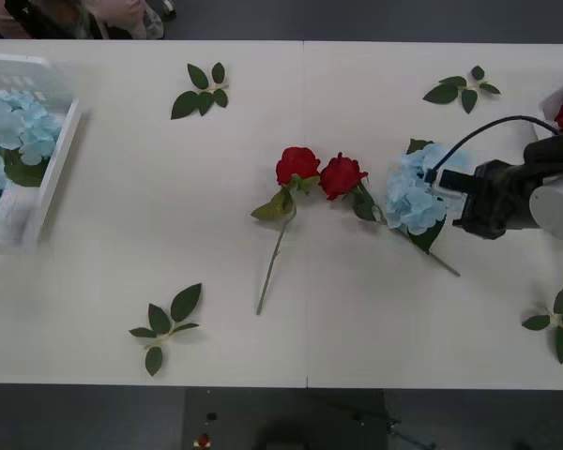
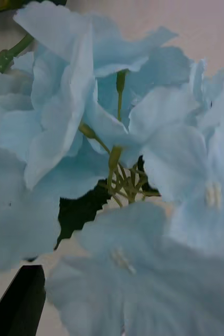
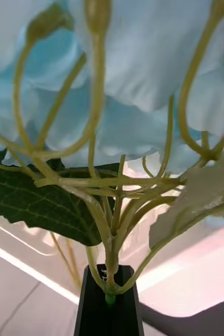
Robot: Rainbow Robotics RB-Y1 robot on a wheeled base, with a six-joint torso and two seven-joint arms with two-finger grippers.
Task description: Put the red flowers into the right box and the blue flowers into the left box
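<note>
Item: blue flower [image 1: 415, 199], lying on the table [image 1: 150, 206] right of centre, just beside two red flowers [image 1: 297, 164].

Right gripper [image 1: 443, 183]: at the bloom's right side, among the petals. It seems spread, with one black finger [image 2: 17, 299] at the corner of its wrist view and the other hidden by petals.

Left gripper [image 3: 109, 302]: pinching the stem [image 3: 110, 257] of another blue flower [image 3: 143, 68] over a white rim.

Left box [image 1: 56, 159]: far left, already holding blue blooms.

Right box [image 1: 552, 101]: far right edge, one red bloom inside.

Handling note: petals are soft and give no hold. Better to settle lower onto the stalk cluster under the bloom, close there, then lift clear of the neighbouring red flower's leaves.
</note>
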